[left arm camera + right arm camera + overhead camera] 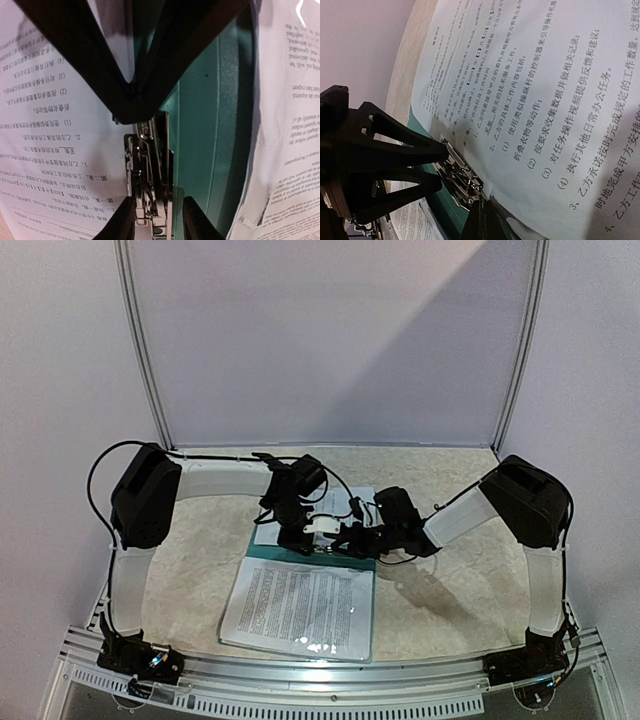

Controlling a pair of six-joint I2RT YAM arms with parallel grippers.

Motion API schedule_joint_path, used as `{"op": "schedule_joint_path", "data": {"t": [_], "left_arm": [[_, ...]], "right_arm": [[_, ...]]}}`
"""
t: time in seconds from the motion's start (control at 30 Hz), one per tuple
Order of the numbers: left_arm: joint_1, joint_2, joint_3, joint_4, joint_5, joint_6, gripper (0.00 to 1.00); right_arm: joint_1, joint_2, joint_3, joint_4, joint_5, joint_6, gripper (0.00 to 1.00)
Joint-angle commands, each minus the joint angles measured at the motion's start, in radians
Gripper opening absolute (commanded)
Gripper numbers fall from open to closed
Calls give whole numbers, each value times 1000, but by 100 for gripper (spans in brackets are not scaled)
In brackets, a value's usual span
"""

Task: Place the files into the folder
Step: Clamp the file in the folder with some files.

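Left wrist, folder (212,125) crease running top-to-bottom, files (50,150) flanking

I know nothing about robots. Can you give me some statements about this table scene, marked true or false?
1. A small silver metal clip sits on the flat teal-green folder. True.
2. The right gripper is wide open. False: it is shut, its tip at the clip.
3. White paper sheets printed with black text lie on both sides of the clip. True.
4. The left gripper holds a sheet up in the air. False: its fingers stand apart, one either side of the clip.
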Motion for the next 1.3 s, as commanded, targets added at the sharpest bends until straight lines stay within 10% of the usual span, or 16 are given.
{"op": "schedule_joint_path", "data": {"t": [0.0,0.83,1.27], "left_arm": [[-50,52,29,110,108,3,31],[-58,117,-72,144,58,-175,0],[-58,109,-160,217,21,-170,0]], "right_arm": [[28,109,-60,-343,74,-4,0],[25,18,-115,-153,-85,143,2],[25,-2,-132,-45,-135,220,5]]}}
